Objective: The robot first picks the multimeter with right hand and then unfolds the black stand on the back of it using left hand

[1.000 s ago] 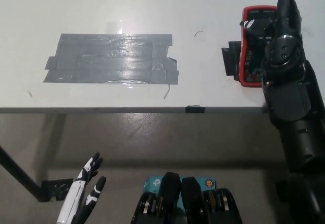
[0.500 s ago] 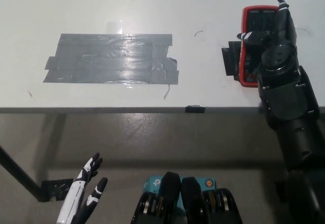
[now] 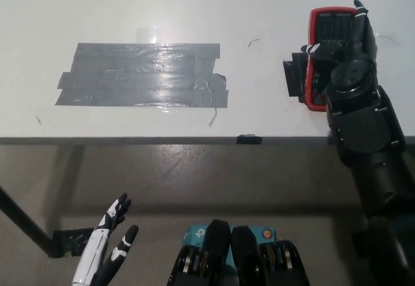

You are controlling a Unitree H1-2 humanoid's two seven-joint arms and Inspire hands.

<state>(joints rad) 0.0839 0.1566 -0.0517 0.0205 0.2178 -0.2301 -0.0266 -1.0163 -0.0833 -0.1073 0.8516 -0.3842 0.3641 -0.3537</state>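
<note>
Since a second ago the black right hand (image 3: 347, 52) is seen lowered over the red multimeter (image 3: 327, 56) near the table's (image 3: 194, 0) right front edge, its grip undeterminable, so pickup is judged unconfirmed; the white left hand (image 3: 107, 247) rests low, fingers spread.

At the frame's upper right, the black right hand (image 3: 347, 49) lies over a red-cased multimeter (image 3: 322, 59) on the white surface (image 3: 194, 7). A grey tape patch (image 3: 142, 75) sits centre-left. The white left hand (image 3: 107, 247) rests, fingers spread, lower left.
</note>
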